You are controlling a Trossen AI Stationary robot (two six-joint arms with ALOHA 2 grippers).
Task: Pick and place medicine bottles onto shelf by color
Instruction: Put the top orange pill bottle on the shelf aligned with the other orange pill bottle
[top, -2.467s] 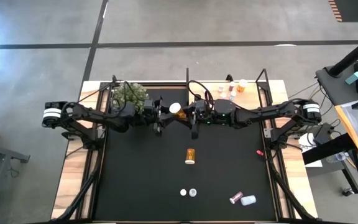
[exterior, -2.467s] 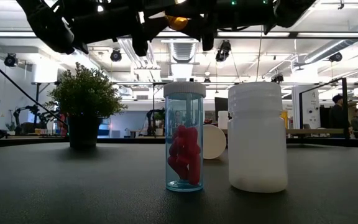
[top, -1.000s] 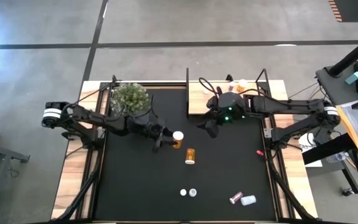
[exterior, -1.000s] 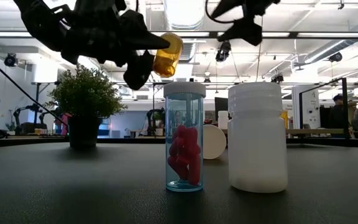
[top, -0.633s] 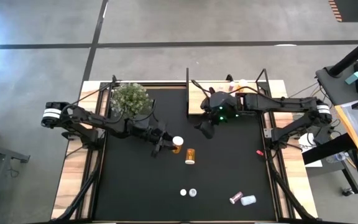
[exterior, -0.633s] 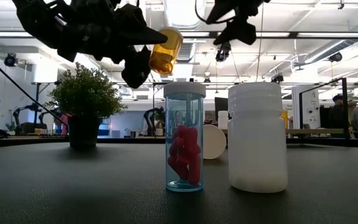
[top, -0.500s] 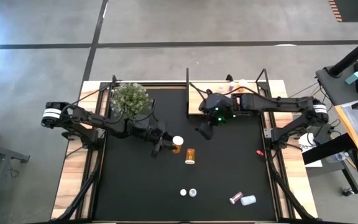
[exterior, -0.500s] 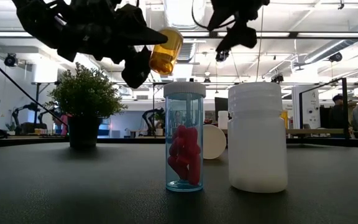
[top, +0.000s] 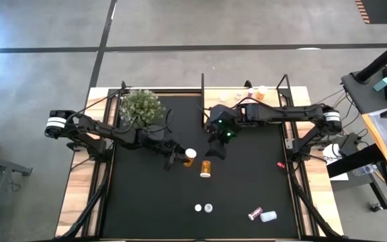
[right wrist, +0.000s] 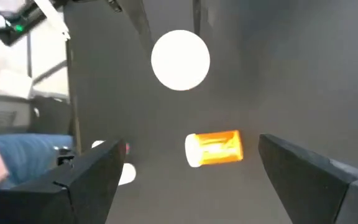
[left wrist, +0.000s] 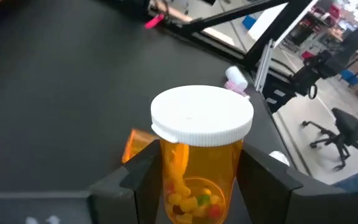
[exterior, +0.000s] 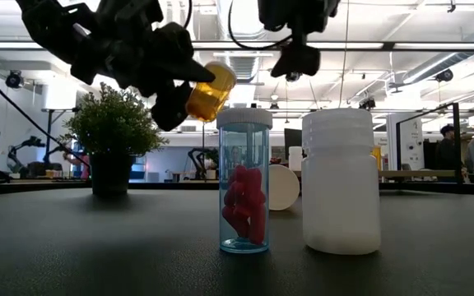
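Note:
My left gripper (top: 185, 157) is shut on an orange medicine bottle (left wrist: 201, 155) with a white cap, held in the air over the middle of the black mat. A second orange bottle (top: 205, 168) lies on its side on the mat just beyond. My right gripper (top: 215, 149) hangs open above that lying bottle (right wrist: 215, 148), its fingers wide on either side, touching nothing. The shelf (top: 244, 101) stands at the far edge with a few bottles (top: 261, 91) on it. My left gripper pinches the orange bottle's amber body (left wrist: 166, 171) between its two fingers, just below the white cap (left wrist: 202, 115). The fingers come from the table's left, slanting down. The bottle is lifted clear of the mat and tilted (exterior: 206, 92), cap uppermost.
Two small bottles (top: 203, 208) stand near the front; close to the low camera they show as a clear one with red pills (exterior: 244, 181) and a white one (exterior: 341, 181). A pink and a white bottle (top: 262, 215) lie at the front right. A potted plant (top: 140, 104) stands far left.
My right gripper has come away from the shelf toward the table's near-left, ending above the lying orange bottle. My left gripper has sunk a little with its orange bottle, which has tipped slightly.

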